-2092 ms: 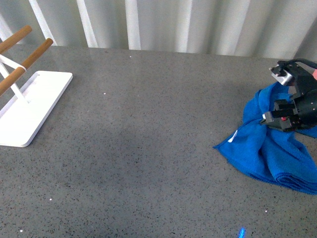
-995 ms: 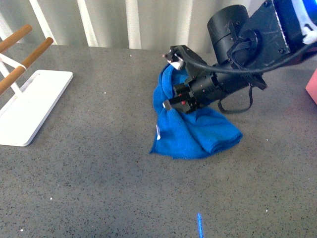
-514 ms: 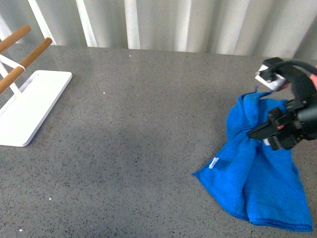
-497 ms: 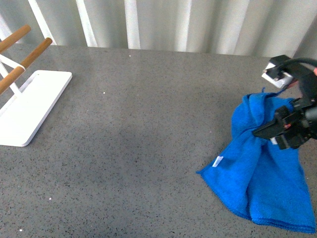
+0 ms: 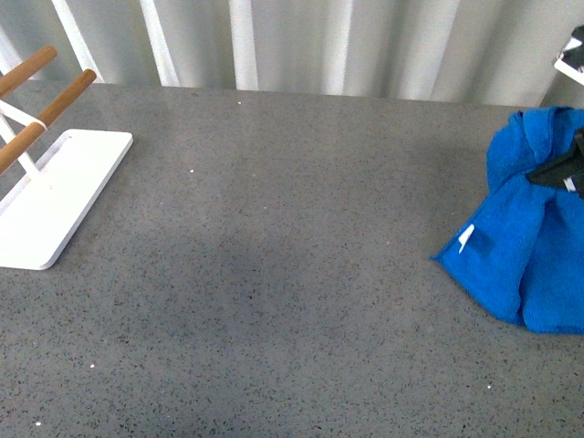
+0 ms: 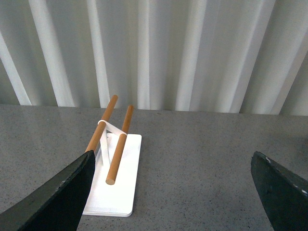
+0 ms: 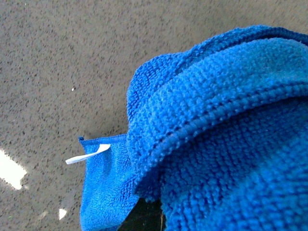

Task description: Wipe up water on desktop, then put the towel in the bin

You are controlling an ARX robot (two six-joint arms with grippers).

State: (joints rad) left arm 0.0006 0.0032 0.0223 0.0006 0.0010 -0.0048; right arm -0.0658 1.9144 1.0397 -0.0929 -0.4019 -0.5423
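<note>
The blue towel (image 5: 529,237) hangs bunched at the far right edge of the front view, its lower part clear of the dark grey speckled desktop (image 5: 274,237), with its white tag (image 5: 465,237) showing. My right gripper (image 5: 570,169) is shut on the towel and mostly cut off by the frame edge. In the right wrist view the towel (image 7: 221,130) fills most of the picture above the desktop (image 7: 57,57), and the jaws are hidden under the cloth. My left gripper (image 6: 178,192) is open and empty, above the desktop (image 6: 192,159). The bin is out of view.
A white flat-based rack with wooden rods (image 5: 46,182) stands at the left of the desktop; it also shows in the left wrist view (image 6: 113,178). A white corrugated wall (image 5: 319,41) runs along the back edge.
My right gripper swept the towel left across the desktop and back right. Over the last half second it has moved further right and up, nearly out of frame.
</note>
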